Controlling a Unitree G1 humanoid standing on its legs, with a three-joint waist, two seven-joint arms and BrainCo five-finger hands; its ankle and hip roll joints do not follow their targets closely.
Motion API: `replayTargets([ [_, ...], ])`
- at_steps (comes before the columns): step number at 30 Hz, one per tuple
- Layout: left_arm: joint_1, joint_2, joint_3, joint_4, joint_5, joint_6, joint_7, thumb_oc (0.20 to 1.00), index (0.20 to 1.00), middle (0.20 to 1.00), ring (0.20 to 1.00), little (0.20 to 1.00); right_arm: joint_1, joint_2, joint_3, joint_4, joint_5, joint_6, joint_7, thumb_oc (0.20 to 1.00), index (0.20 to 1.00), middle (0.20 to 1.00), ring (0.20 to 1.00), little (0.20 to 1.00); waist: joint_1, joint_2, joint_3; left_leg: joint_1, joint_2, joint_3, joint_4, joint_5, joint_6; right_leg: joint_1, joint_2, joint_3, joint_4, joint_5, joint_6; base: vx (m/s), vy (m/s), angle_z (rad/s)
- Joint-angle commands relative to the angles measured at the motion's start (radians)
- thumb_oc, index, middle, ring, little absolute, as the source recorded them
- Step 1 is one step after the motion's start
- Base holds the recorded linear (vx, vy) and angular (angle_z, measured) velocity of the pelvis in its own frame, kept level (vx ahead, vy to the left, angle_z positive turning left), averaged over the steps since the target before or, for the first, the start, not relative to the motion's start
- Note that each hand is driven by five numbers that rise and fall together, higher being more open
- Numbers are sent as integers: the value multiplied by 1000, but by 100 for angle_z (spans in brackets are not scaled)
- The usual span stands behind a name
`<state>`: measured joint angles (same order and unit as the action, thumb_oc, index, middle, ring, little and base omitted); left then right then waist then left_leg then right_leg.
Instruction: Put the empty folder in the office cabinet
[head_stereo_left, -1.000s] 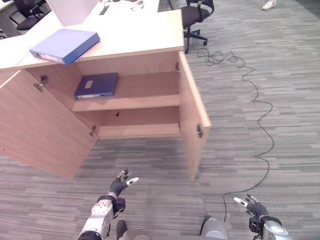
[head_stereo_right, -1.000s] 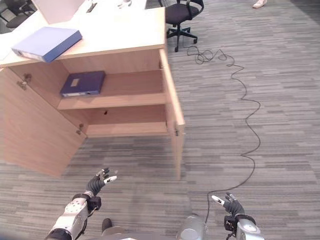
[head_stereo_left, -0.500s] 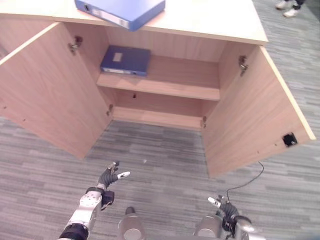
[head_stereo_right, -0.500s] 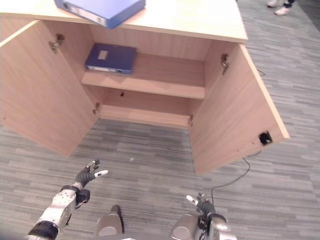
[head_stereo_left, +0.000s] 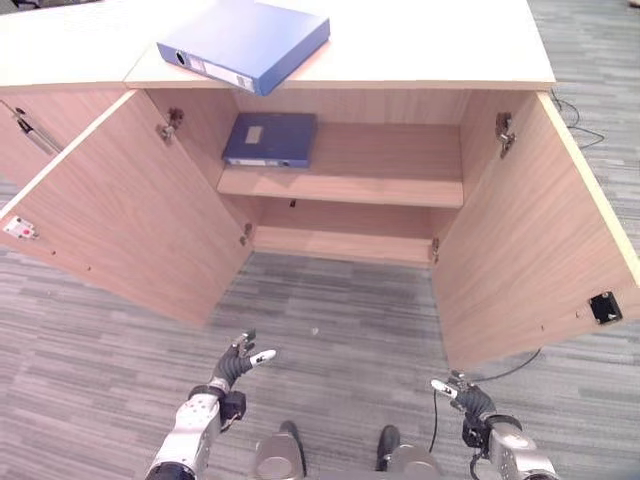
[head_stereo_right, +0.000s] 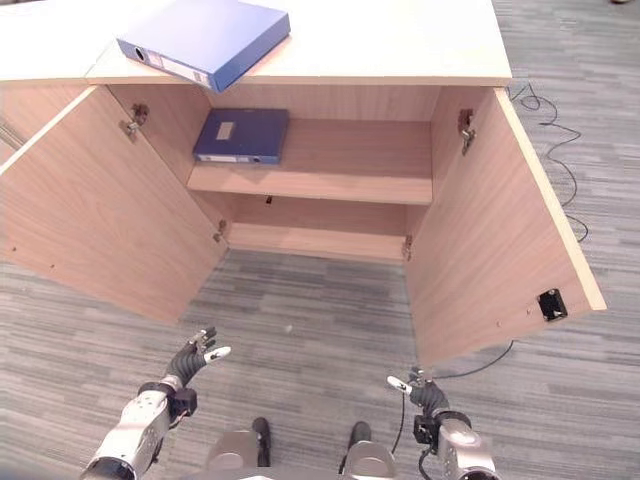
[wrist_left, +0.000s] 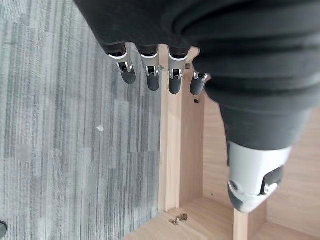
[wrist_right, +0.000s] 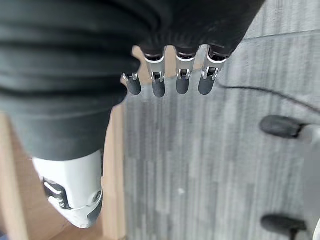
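While both doors stand wide open, the office cabinet (head_stereo_left: 350, 180) faces the robot squarely, its top (head_stereo_left: 430, 40) carrying the blue folder (head_stereo_left: 245, 42), which lies flat near the front edge with one corner jutting a little past it. A second, darker folder (head_stereo_left: 270, 138) already lies on the upper shelf (head_stereo_left: 380, 170), toward its left end, so the space beside it is free. Judged by its rigid board covers and empty state, the blue folder should be light and stiff, smooth enough to slide; the overhanging corner and the spine edge look like the best places to take hold, with two hands on opposite edges. Compared with a second ago, the cabinet sits more centred and nearer in the head views, which reads as the robot stepping and turning, not the furniture moving. Low over the carpet (head_stereo_left: 330, 320), the left hand (head_stereo_left: 236, 364) and the right hand (head_stereo_left: 468, 399) hang with fingers loosely straight, holding nothing, well apart from the folder.
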<state>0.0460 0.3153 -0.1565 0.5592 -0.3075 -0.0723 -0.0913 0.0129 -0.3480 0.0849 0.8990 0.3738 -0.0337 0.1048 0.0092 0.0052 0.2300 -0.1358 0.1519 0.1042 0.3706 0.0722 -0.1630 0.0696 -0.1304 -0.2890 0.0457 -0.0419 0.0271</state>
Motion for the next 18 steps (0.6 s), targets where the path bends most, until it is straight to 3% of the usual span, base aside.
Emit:
replayTargets([
  [1, -27, -7, 8, -22, -22, -36, 2, 1000, 1000, 1000, 1000, 1000, 13, -49, -25, -26, 37, -22, -9, 1000, 1000, 1000, 1000, 1000, -23, 19, 18, 44, 22, 28, -103, -37, -3, -21, -10, 37, -64, -3, 66, 224, 222, -33],
  [2, -26, -8, 6, -16, -18, -34, 2, 1000, 1000, 1000, 1000, 1000, 23, -50, -30, -28, 37, -21, -6, 1000, 1000, 1000, 1000, 1000, -28, 25, -5, 86, 65, 49, -239, -30, 0, -17, -25, 34, -68, -5, 83, 276, 244, -14],
  [4, -26, -10, 4, -12, -11, -33, 7, 1000, 1000, 1000, 1000, 1000, 32, -51, -25, -27, 26, -22, -7, 1000, 1000, 1000, 1000, 1000, -25, 40, -19, 104, 96, 32, -349, 13, -8, -12, -25, 45, -61, -18, 92, 254, 198, 10],
  [6, -26, -11, 3, -8, -7, -34, 10, 1000, 1000, 1000, 1000, 1000, 32, -52, -23, -25, 22, -24, -7, 1000, 1000, 1000, 1000, 1000, -22, 48, -19, 107, 108, 11, -388, 37, -17, -5, -23, 54, -58, -28, 95, 161, 152, 13],
  [7, -27, -12, 1, -4, -5, -37, 17, 1000, 1000, 1000, 1000, 1000, 31, -55, -20, -21, 14, -23, -7, 1000, 1000, 1000, 1000, 1000, -18, 62, -19, 93, 126, -33, -429, 75, -32, 7, -26, 78, -55, -41, 101, 123, 128, -4],
  [10, -30, -14, -5, 6, 1, -41, 19, 1000, 1000, 1000, 1000, 1000, 36, -60, -25, -19, 6, -24, -9, 1000, 1000, 1000, 1000, 1000, -17, 72, -19, 36, 141, -35, -453, 94, -45, 44, -44, 88, -62, -59, 114, 240, 207, -4],
  [15, -39, -9, -9, 26, 5, -43, 26, 1000, 1000, 1000, 1000, 1000, 28, -58, -20, -11, -4, -21, -14, 1000, 1000, 1000, 1000, 1000, 13, 64, -11, -65, 118, -44, -446, 101, -55, 120, -69, 119, -79, -99, 126, 301, 222, 13],
  [18, -25, 9, -6, 19, 10, -43, 16, 1000, 1000, 1000, 1000, 1000, 8, -47, -5, -2, -35, -17, 0, 1000, 1000, 1000, 1000, 1000, 40, 54, -30, -63, 99, -68, -429, 114, -47, 145, -108, 159, -62, -96, 158, 264, 254, -7],
])
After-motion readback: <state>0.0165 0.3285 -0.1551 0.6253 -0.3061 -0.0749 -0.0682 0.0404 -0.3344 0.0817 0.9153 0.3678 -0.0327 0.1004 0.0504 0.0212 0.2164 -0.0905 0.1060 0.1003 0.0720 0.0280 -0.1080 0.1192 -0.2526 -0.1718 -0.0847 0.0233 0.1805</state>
